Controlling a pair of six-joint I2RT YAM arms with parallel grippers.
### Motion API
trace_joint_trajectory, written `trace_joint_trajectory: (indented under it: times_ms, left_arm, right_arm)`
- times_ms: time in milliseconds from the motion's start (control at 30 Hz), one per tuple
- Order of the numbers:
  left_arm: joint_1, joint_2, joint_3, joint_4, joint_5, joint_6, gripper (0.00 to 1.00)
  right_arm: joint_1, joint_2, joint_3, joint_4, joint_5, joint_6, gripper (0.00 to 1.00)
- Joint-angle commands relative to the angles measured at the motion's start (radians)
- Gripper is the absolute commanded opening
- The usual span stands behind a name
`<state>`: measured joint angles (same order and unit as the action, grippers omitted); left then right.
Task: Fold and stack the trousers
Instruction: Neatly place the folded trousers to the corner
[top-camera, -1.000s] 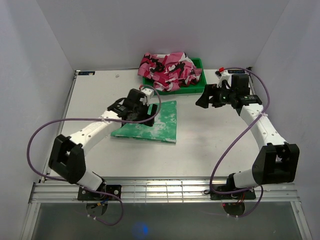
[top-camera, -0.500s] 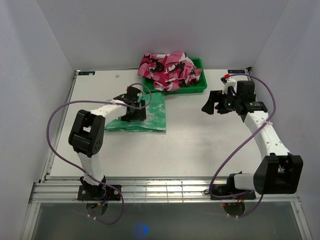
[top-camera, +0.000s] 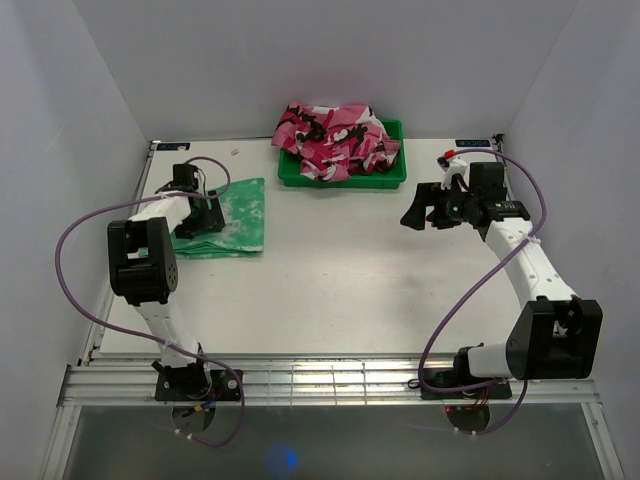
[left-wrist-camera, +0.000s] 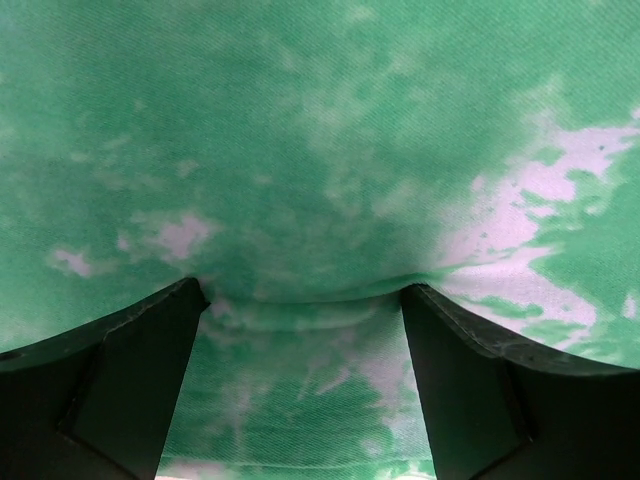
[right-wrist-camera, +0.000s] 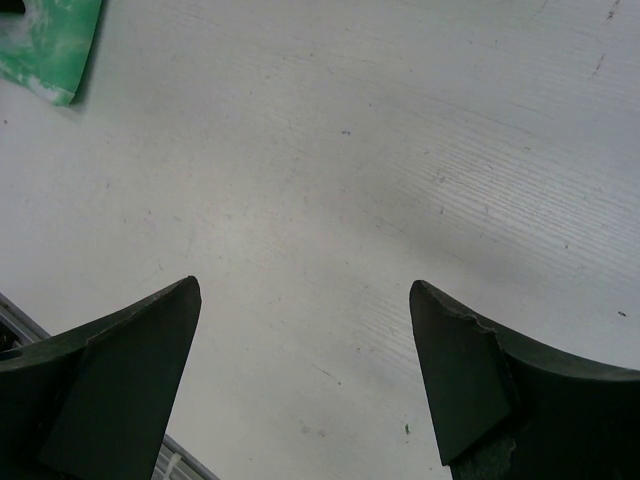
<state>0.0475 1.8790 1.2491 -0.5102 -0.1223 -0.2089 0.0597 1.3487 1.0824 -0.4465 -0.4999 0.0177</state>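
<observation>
The left gripper (left-wrist-camera: 305, 300) is seen with its fingers (left-wrist-camera: 110, 370) spread wide and pressed down onto the trousers (left-wrist-camera: 320, 150). A low ridge of cloth is bunched between them, and nothing is clamped. The right gripper (right-wrist-camera: 305, 300) is likewise held wide apart, with nothing between its fingers, above the bare table (right-wrist-camera: 380, 150).

A small dark label (top-camera: 172, 146) at the table's far-left corner is too small to be read.

The trousers (top-camera: 232, 215) are folded into a flat pad near the table's far-left corner. The pad is slightly longer from left to right. A green bin (top-camera: 345, 178) of pink camouflage garments (top-camera: 335, 135) is set just beside it, at the far edge.
</observation>
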Motion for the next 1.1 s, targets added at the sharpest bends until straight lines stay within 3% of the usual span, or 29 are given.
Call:
trace_joint_trajectory:
  times_ms: [0, 400, 533, 767, 1067]
  left_arm:
    - [0.057, 0.121, 0.021, -0.120, 0.034, 0.127, 0.92]
    - [0.081, 0.522, 0.604, -0.211, 0.131, 0.169, 0.90]
    - [0.083, 0.615, 0.801, -0.235, 0.231, 0.175, 0.88]
    - [0.078, 0.681, 0.929, -0.203, 0.289, 0.240, 0.87]
    - [0.052, 0.707, 0.926, -0.156, 0.371, 0.062, 0.86]
  right_arm:
    - [-0.003, 0.004, 0.016, 0.009, -0.006, -0.013, 0.90]
    - [-0.004, 0.032, 0.019, 0.005, -0.008, -0.013, 0.90]
    - [-0.004, 0.038, 0.019, 0.005, -0.006, -0.013, 0.90]
    - [-0.006, 0.046, 0.014, 0.005, -0.009, -0.013, 0.90]
    - [-0.006, 0.064, 0.017, 0.014, -0.008, -0.013, 0.90]
